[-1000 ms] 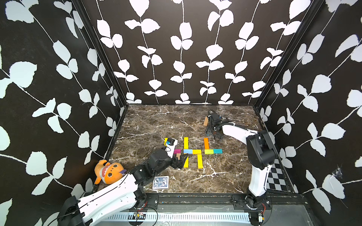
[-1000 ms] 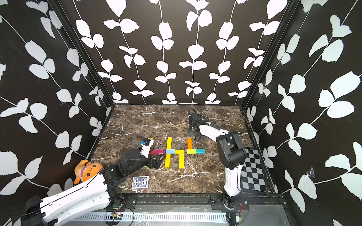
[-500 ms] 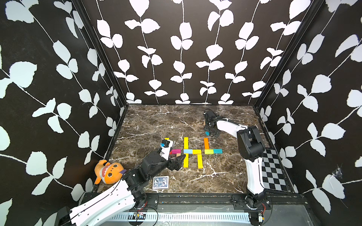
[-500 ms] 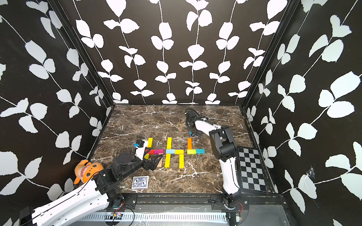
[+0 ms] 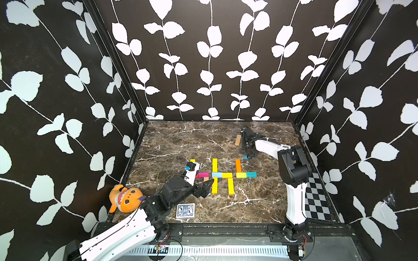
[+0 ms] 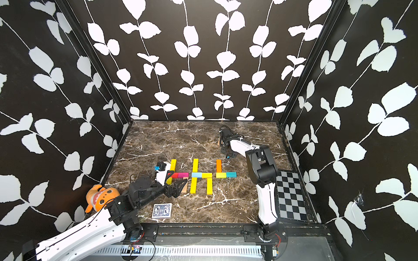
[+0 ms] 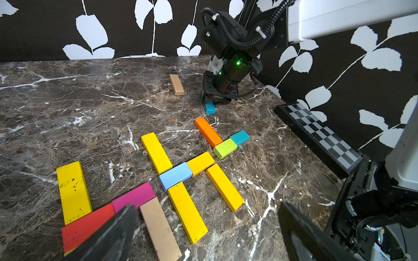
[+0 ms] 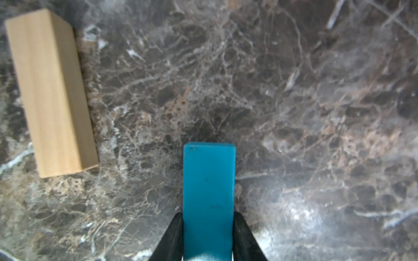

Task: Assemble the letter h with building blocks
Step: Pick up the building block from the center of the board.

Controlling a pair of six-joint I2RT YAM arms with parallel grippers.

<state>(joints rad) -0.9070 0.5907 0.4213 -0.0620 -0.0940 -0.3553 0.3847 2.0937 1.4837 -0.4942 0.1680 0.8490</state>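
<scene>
My right gripper is shut on a teal block towards the back of the marble floor, a little right of centre, where both top views show the block's end under it. A tan block lies just beside it. The letter h of yellow bars and one light blue bar lies mid-floor. My left gripper hangs open low over the h's near end, holding nothing. A yellow, red, pink and tan group lies left of the h. An orange, green and teal group lies to its right.
A blue-patterned playing card lies near the front edge. An orange plush toy sits in the front left corner. A checkerboard panel lies along the right wall. Black leaf-patterned walls enclose three sides.
My right gripper's jaws have closed on the teal block. The left arm has shifted a little, its gripper still open by the h's near end.
</scene>
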